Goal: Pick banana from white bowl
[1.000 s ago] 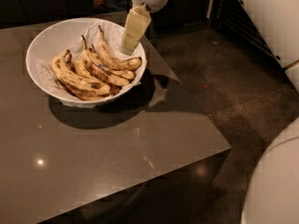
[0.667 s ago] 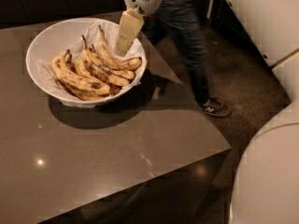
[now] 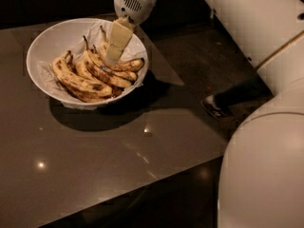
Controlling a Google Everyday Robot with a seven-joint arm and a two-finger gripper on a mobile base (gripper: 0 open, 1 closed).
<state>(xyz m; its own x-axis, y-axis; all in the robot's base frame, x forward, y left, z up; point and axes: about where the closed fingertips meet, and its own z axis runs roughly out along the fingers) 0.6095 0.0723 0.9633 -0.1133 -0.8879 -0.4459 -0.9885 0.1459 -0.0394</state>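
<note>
The dark table [image 3: 95,165] carries the white bowl [image 3: 45,37] near its far right corner, so I must reach over the rim from behind. Inside it, on a crinkled liner [image 3: 47,80], the other bananas [image 3: 78,80] lie side by side in a fan. This leaves little free room between them. My banana [image 3: 129,64] is the most curved one at the back right of the pile. Its thin stem points up to the far rim and its dark end rests near the right wall.

My gripper [image 3: 112,61] comes down steeply into the bowl, tilted a little to the left, and its tip is at this banana's back or just above it. Whether it is released or clenched on the fruit, I cannot tell. I judge the grasp is not yet sure. My wrist [image 3: 133,1] hangs above the far rim, and my white arm [image 3: 251,27] goes away to the upper right. On the floor at the right is a shoe [image 3: 216,109].
</note>
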